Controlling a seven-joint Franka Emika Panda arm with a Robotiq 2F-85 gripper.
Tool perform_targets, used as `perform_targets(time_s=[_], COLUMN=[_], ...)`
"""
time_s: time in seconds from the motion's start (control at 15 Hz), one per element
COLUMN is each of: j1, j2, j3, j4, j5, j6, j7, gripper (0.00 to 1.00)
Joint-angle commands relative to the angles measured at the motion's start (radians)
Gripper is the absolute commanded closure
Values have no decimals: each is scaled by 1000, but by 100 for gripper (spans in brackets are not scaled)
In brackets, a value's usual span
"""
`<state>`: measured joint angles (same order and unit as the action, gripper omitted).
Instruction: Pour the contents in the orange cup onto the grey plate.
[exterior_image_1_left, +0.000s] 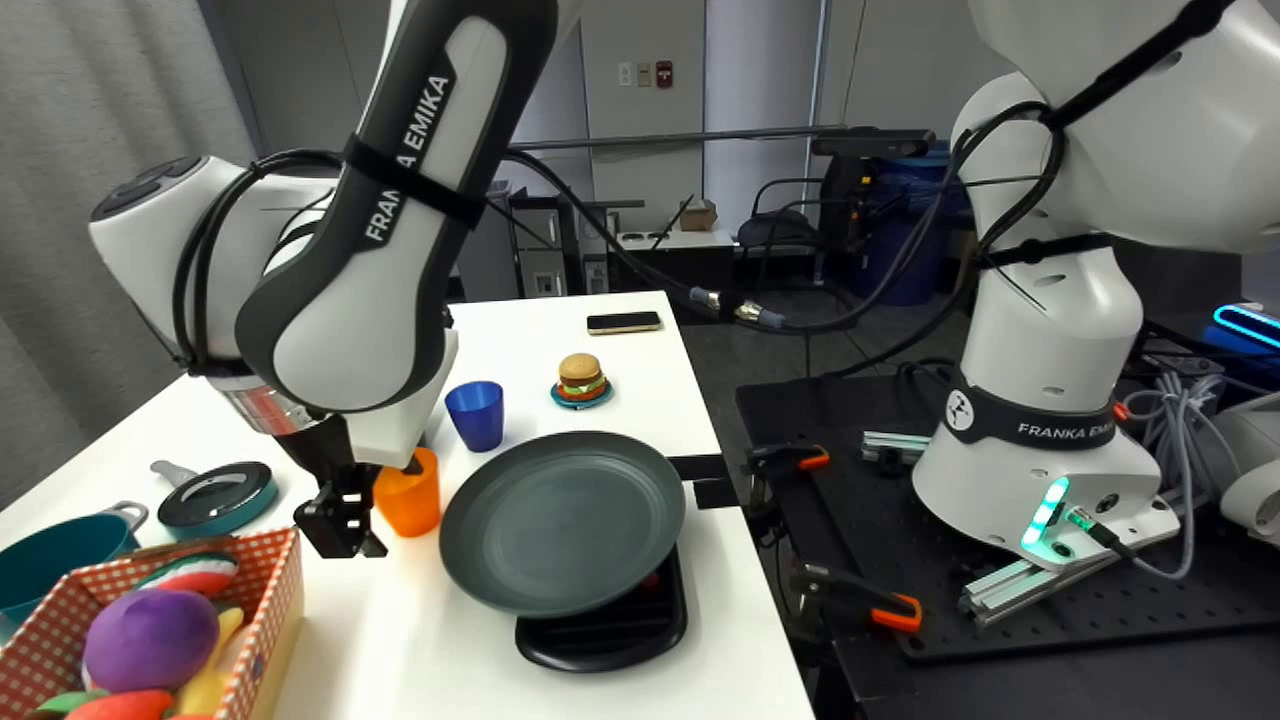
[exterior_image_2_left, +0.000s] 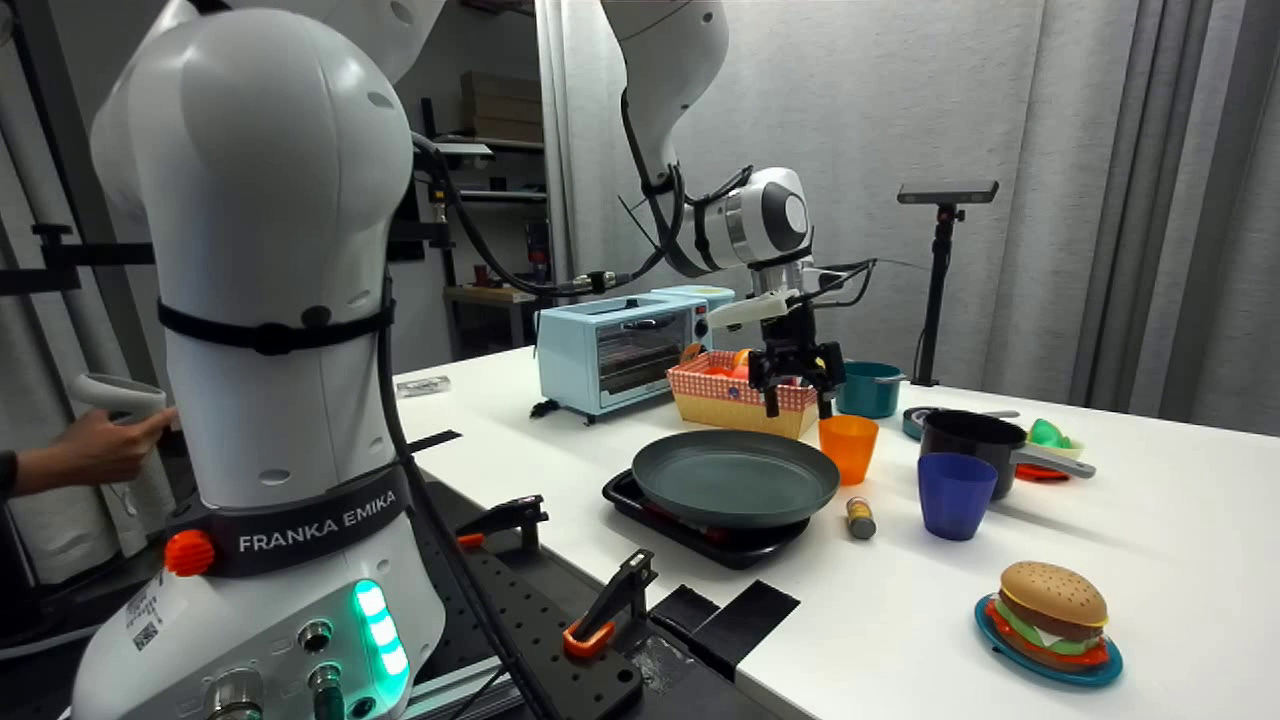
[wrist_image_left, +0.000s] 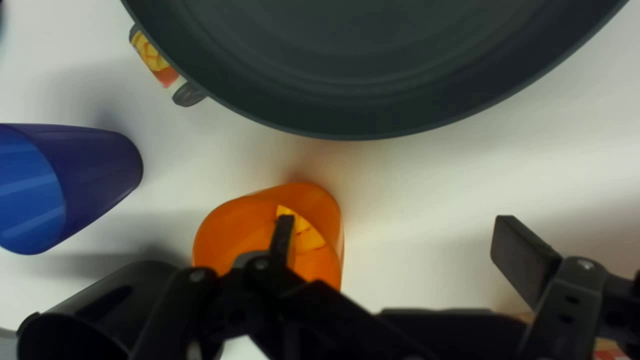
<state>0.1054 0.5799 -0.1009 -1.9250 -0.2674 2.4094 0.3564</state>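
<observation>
Closest to the arm's base (exterior_image_1_left: 1000, 490), I have the grey plate (exterior_image_1_left: 562, 525) sitting over a black tray (exterior_image_1_left: 600, 648) by the table's (exterior_image_2_left: 1150, 490) robot-side edge. Farther along that edge I see a toy burger (exterior_image_2_left: 1052, 605) on a small teal dish (exterior_image_2_left: 1085, 676), then a phone (exterior_image_1_left: 623, 322) close to the corner. Just beside the plate's rim lies a small labelled cylinder (exterior_image_2_left: 860, 518). Farther in from the edge, the blue cup (exterior_image_2_left: 957, 495) stands upright, and so does the orange cup (exterior_image_2_left: 848, 450), near the plate with a gap between them. My wrist view shows yellow pieces (wrist_image_left: 309, 241) inside the orange cup, partly hidden. My gripper (wrist_image_left: 395, 225) is spread wide at the orange cup: in the wrist view one finger overlaps the cup's mouth, the other hangs well off to its side. I cannot tell whether the first touches the cup. Beyond the blue cup sits the black pot (exterior_image_2_left: 965, 435), its grey handle (exterior_image_2_left: 1053, 461) out to the side. Past the gripper, a red-checked basket (exterior_image_2_left: 745, 415) holds coloured toys (exterior_image_1_left: 150, 640), and a teal pot (exterior_image_2_left: 868, 392) stands toward the table's far edge.
</observation>
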Motion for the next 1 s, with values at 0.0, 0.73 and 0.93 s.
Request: perform_targets(time_s=[0.0,0.73,0.93], j1=[11,7,-12], j2=[1,8,49], j3=[-12,-9,-14], j4=[1,5,30], j5=[10,12,17], j6=[0,10,32], j7=[-7,-13,-28], gripper=[0,0,0])
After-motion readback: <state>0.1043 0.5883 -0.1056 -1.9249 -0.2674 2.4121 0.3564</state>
